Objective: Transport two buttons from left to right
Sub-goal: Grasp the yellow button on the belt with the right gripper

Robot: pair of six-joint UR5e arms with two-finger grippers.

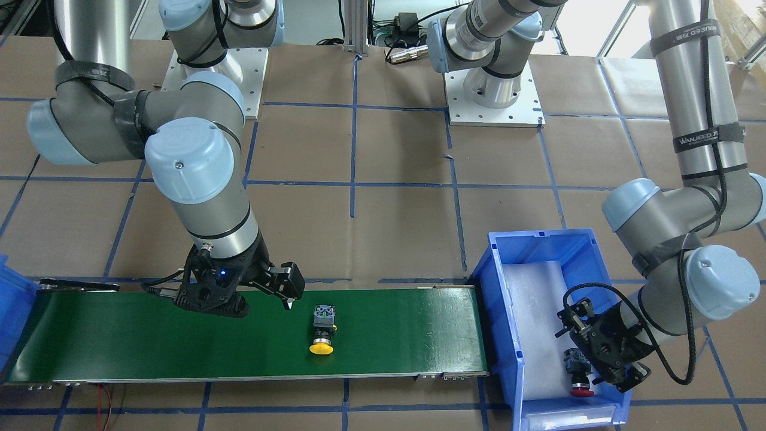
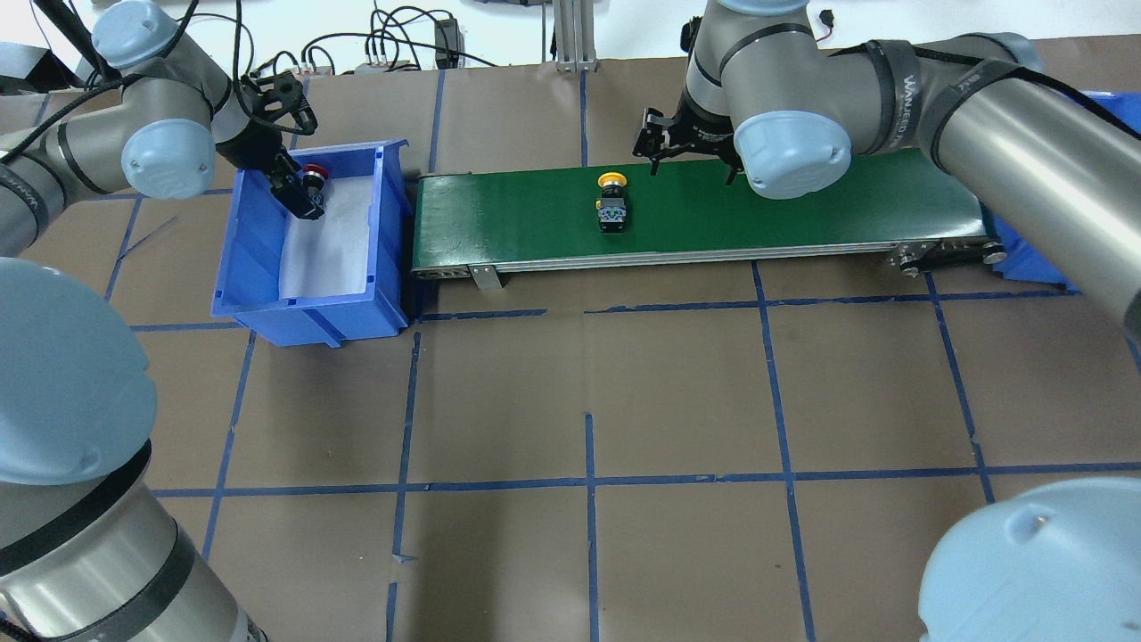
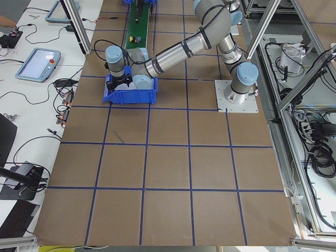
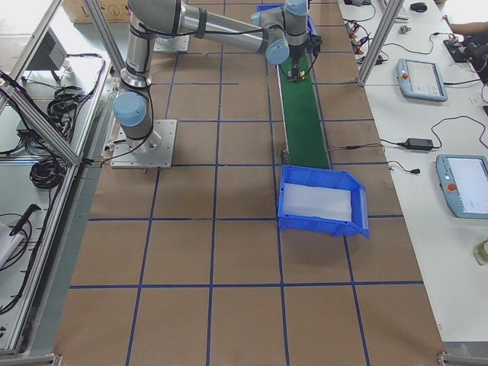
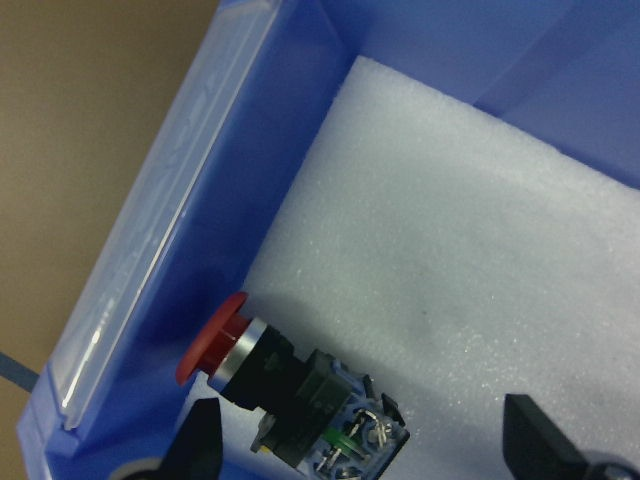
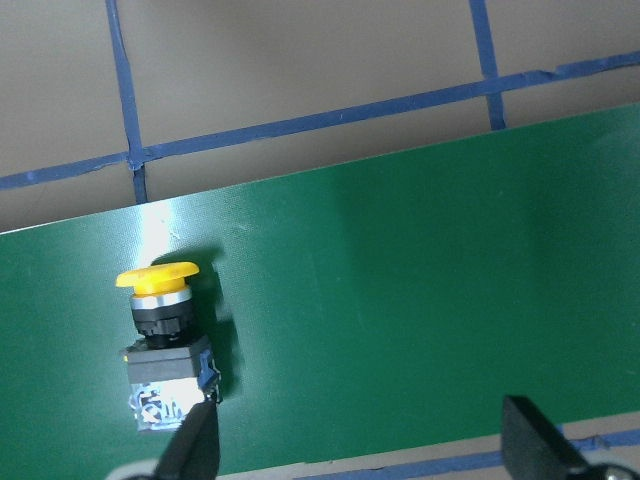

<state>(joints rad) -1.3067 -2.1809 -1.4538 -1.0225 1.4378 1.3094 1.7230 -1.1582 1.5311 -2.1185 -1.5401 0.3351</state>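
Note:
The red button (image 5: 250, 365) lies on its side on white foam in the left blue bin (image 2: 303, 312); it also shows in the front view (image 1: 580, 377). My left gripper (image 5: 365, 450) is open just above it, with the button between the fingers and nearer the left fingertip (image 5: 200, 440). The yellow button (image 1: 322, 329) lies on the green conveyor belt (image 1: 149, 341), cap toward the far side from the robot. My right gripper (image 6: 365, 450) is open and empty above the belt, with the yellow button (image 6: 160, 335) just beside its left fingertip (image 6: 195, 445).
A second blue bin (image 4: 320, 221) lined with white foam stands at the belt's right end. The table is brown paper marked with blue tape lines. The belt's metal frame (image 2: 669, 259) runs along its near edge.

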